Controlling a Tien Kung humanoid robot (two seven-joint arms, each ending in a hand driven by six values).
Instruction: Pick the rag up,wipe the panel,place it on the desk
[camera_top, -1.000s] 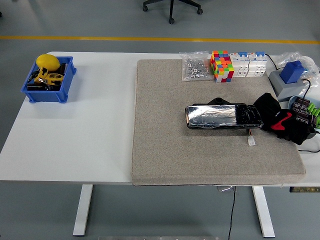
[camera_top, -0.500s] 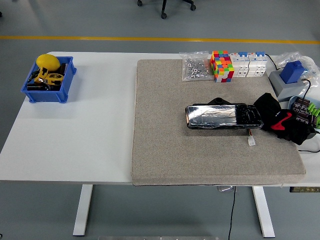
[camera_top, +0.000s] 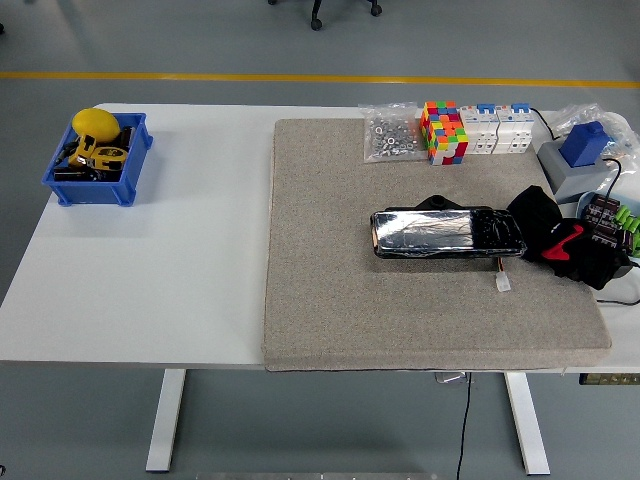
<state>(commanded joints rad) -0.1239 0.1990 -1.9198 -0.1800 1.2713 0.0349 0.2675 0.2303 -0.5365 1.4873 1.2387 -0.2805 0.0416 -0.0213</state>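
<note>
I saw no hand of mine in view; the black rag (camera_top: 551, 232) lay on the grey mat (camera_top: 340, 260), touching the foil-wrapped panel's (camera_top: 447, 233) right end

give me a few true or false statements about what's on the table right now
1. The panel lies on the grey mat. True.
2. The blue bin sits at the table's right end. False: it is at the left end.
3. A robot hand is gripping the rag. False: no robot hand is in view; the rag lies just right of the panel.
4. The colour cube stands at the mat's far edge, beside the bag of nuts. True.
5. The bin is empty. False: it holds a yellow object and other items.
</note>
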